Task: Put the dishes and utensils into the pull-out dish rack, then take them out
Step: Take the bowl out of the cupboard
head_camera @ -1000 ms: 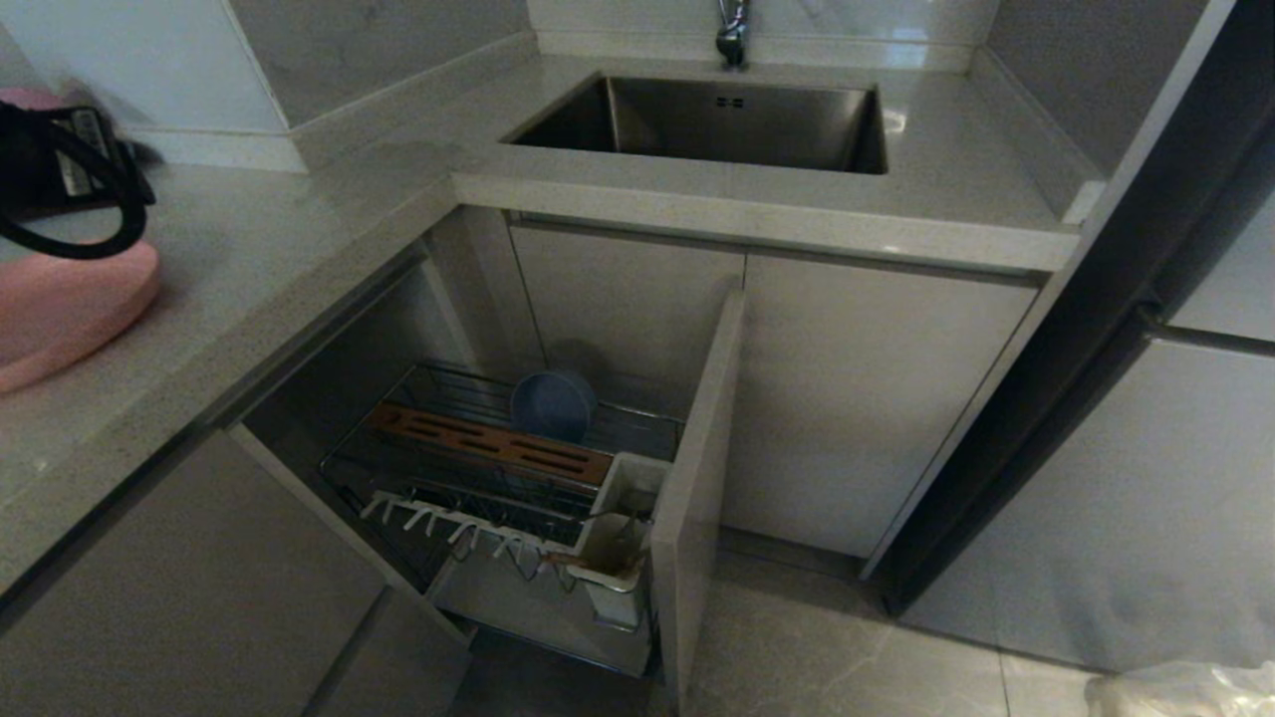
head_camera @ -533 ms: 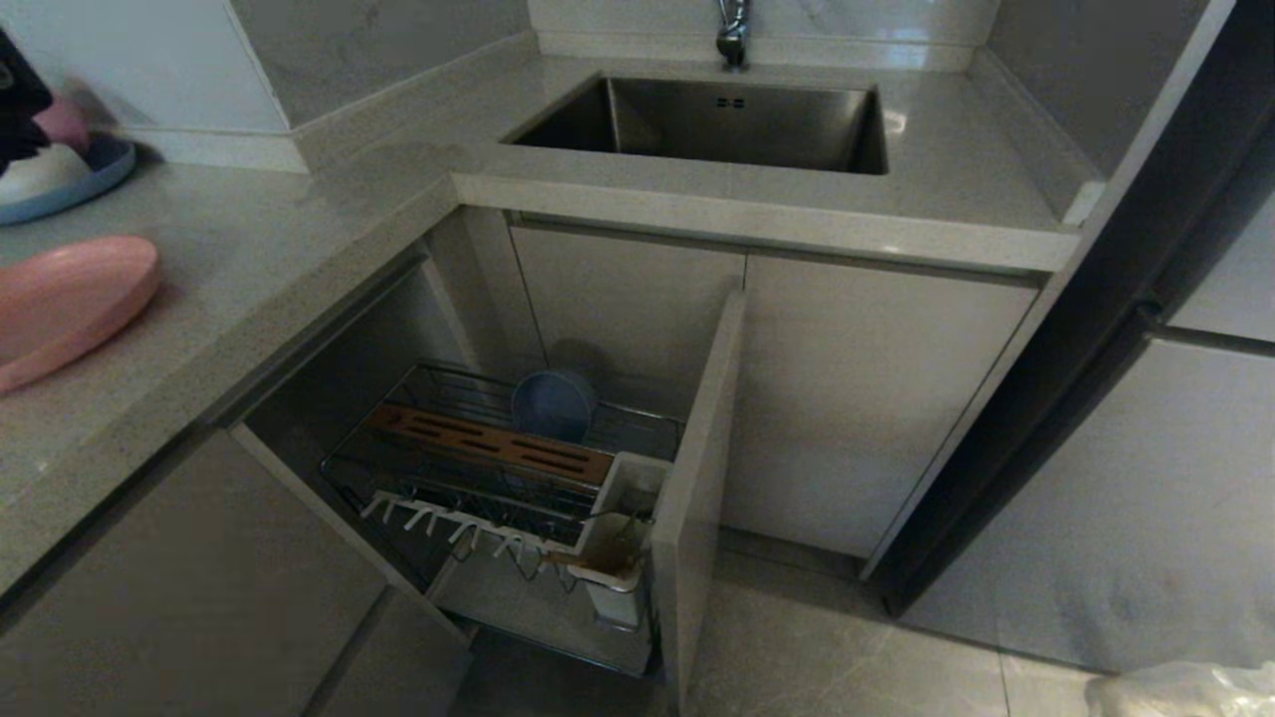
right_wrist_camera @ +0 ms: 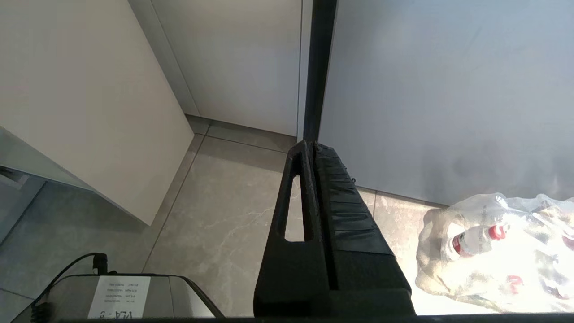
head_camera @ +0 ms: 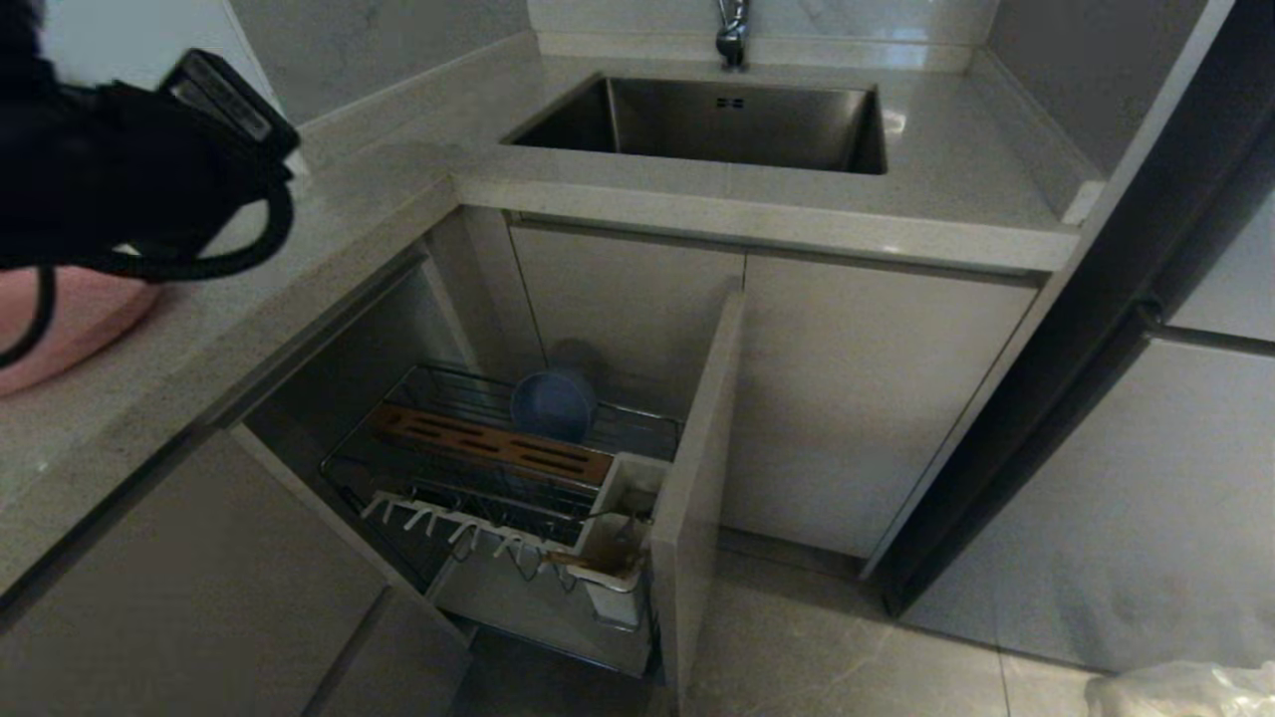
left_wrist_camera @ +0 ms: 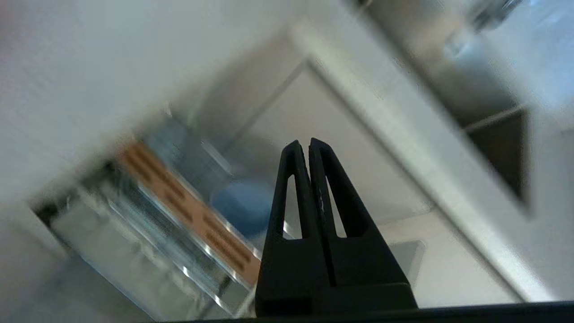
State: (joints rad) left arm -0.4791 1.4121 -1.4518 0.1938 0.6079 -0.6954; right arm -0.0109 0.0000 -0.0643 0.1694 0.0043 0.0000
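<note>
The left claw (left_wrist_camera: 309,142) is shut and empty above the chrome wire pull-out rack (left_wrist_camera: 148,233), where a blurry, probably blue-grey bowl (left_wrist_camera: 242,206) sits.

Blue-grey bowl (head_camera: 554,404) on edge in the pulled-out rack (head_camera: 498,478) — pink plate (head_camera: 70,319) on counter.

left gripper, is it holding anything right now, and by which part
Nothing. The left gripper has its jaws shut flat together with nothing between them, above the pull-out dish rack.
</note>
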